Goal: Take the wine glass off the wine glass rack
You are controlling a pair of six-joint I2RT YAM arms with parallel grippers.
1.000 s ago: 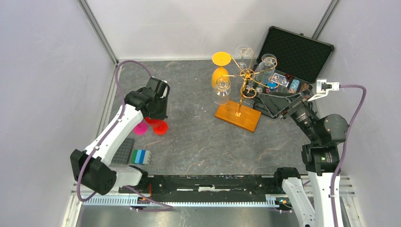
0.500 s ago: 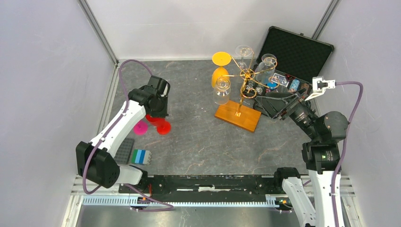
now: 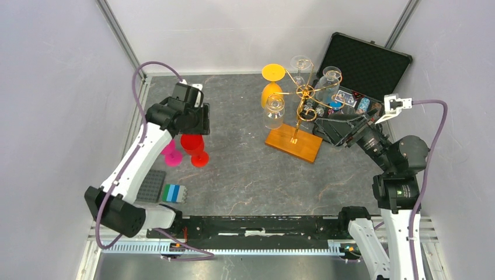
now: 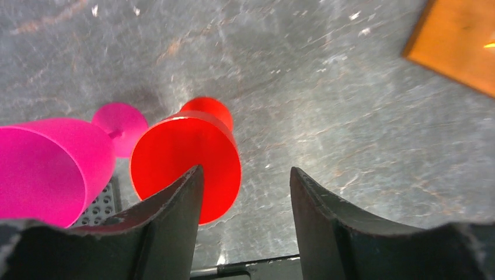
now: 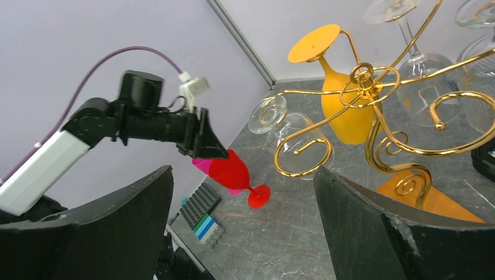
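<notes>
Wrist views alone show left fingers (image 4: 175, 224) apart over the red glass (image 4: 185, 146), right fingers (image 5: 105, 233) apart facing the wine glass rack (image 5: 363, 74).

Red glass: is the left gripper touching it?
Cannot tell. Left wrist view: the left gripper is open, one finger overlapping the red glass; no plain gap.

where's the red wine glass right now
In the top view, the red wine glass is on the left of the table, at the left gripper, beside the pink glass and well left of the rack.
</notes>
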